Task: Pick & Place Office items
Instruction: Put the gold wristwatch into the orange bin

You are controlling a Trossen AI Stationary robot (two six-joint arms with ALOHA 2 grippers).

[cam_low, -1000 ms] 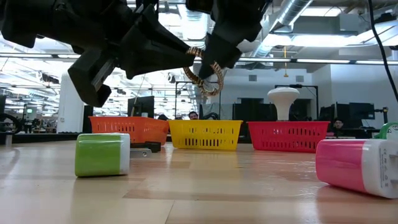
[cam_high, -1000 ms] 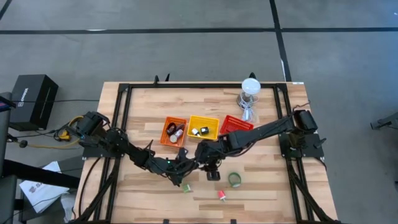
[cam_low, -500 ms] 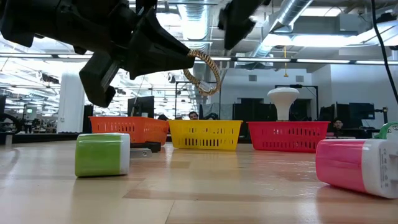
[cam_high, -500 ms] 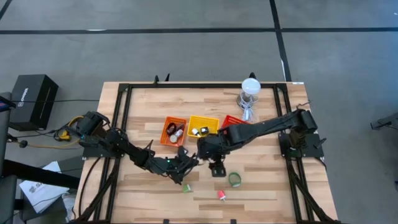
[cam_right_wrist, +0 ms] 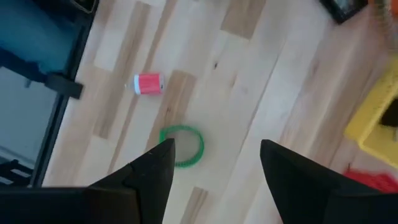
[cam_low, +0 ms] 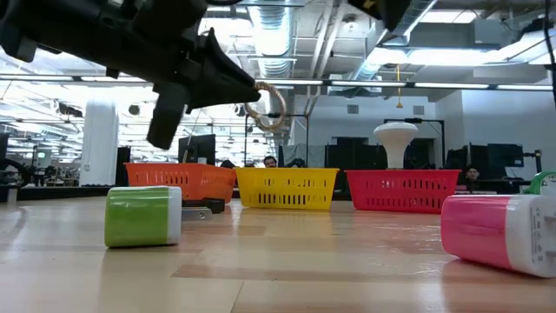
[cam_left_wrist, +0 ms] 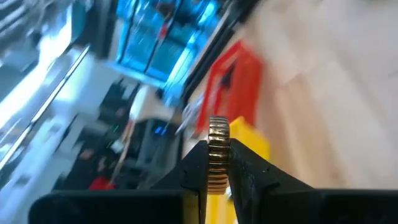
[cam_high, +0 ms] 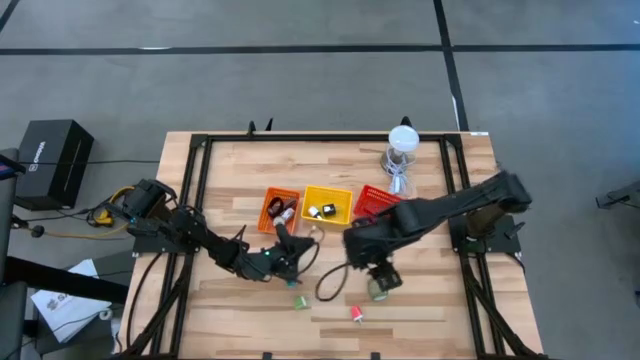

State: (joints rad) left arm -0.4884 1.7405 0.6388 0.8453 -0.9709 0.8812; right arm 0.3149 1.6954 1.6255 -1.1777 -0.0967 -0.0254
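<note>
A: Above the desk (cam_high: 420, 300), near its middle, what is the left gripper (cam_left_wrist: 217, 165) doing?

B: It hangs in the air with its fingers pinched on a beige ring (cam_left_wrist: 218, 152). From table height the beige ring (cam_low: 265, 104) shows at the fingertips, raised well clear of the wood and in front of the yellow basket (cam_low: 287, 188).

A: And the right gripper (cam_right_wrist: 214, 158)?

B: Its fingers stand wide apart with nothing between them. It hovers over a green ring (cam_right_wrist: 181, 145) lying flat on the wood, with a pink piece (cam_right_wrist: 148, 83) near it. From above, the right arm reaches in toward the green ring (cam_high: 377, 290).

A: What else lies loose on the desk?

B: A small green piece (cam_high: 298, 301) just in front of the left arm, and the pink piece (cam_high: 357, 313) farther toward the front edge. From table height the green piece (cam_low: 143, 216) and the pink piece (cam_low: 495, 230) both lie on their sides, well apart.

A: The baskets?

B: Orange basket (cam_high: 279, 210), yellow basket (cam_high: 327, 204) and red basket (cam_high: 378, 200) stand in a row across the middle. The orange one and the yellow one each hold a few small items, too tiny to tell apart. A white lamp-like thing with a round top (cam_high: 402, 146) stands behind the red basket.
</note>
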